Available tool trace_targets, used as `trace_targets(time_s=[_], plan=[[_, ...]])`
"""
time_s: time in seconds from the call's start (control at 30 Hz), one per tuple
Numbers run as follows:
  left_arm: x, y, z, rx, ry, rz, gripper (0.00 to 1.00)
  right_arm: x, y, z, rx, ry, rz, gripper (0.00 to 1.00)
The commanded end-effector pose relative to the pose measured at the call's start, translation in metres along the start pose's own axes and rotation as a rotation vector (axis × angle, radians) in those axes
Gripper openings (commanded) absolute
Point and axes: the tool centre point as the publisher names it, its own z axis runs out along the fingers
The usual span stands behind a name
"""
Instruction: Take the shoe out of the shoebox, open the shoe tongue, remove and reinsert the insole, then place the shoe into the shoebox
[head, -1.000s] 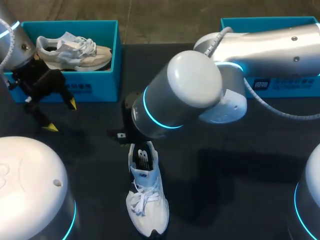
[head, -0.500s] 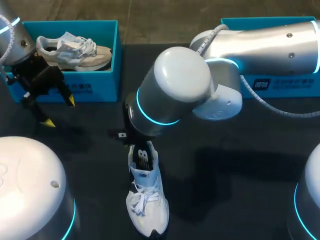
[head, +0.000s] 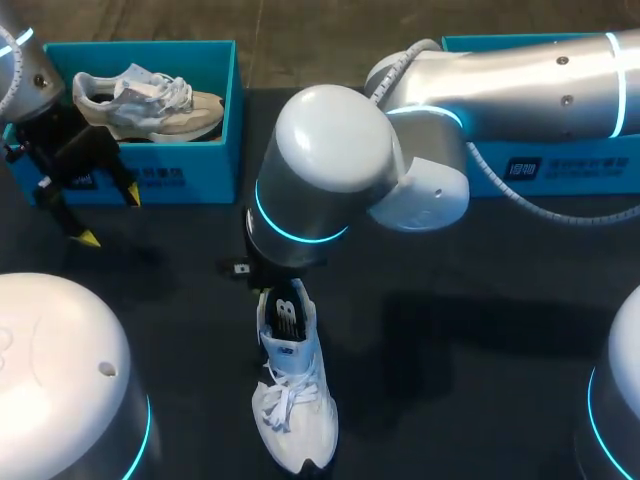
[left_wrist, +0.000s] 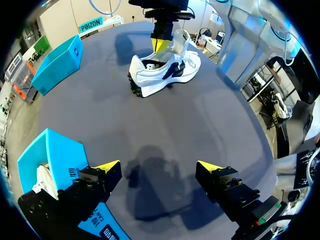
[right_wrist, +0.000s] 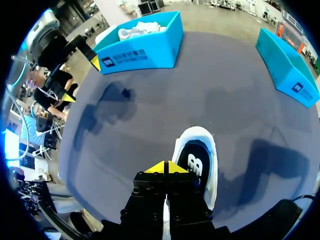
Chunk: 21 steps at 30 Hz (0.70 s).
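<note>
Sneaker (head: 292, 400): lying lower centre on the tabletop (head: 450, 330), heel opening exposed, likely for insole work.
Right pincer (right_wrist: 164, 167): tips pressed together, pointing into that opening.
Left pincer (head: 109, 216): spread, hovering upper left, staying clear.

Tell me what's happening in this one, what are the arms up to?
The white sneaker lies out on the table. The right arm reaches over it, with the right claw shut, tips together just above the heel opening, where the dark insole sits inside the shoe. Whether it pinches anything cannot be told. The left claw hangs open over bare table beside the left shoebox, which holds a second sneaker.
</note>
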Motion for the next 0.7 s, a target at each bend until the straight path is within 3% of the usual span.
trace_targets(time_s=[0.03,0.4,0.53,0.7], plan=[[0.001,-0.001,0.0,-0.003,-0.001,-0.001,1.0,0.002,-0.004,0.002,-0.011,-0.003,0.011,0.0],[0.001,-0.001,0.0,-0.003,-0.001,-0.001,1.0,0.002,-0.004,0.002,-0.011,-0.003,0.011,0.0],[0.001,-0.001,0.0,-0.003,-0.001,-0.001,1.0,-0.002,-0.003,0.013,0.008,-0.064,0.025,0.0],[0.001,-0.001,0.0,-0.003,-0.001,-0.001,1.0,-0.012,-0.006,0.021,0.006,-0.052,0.029,0.0]])
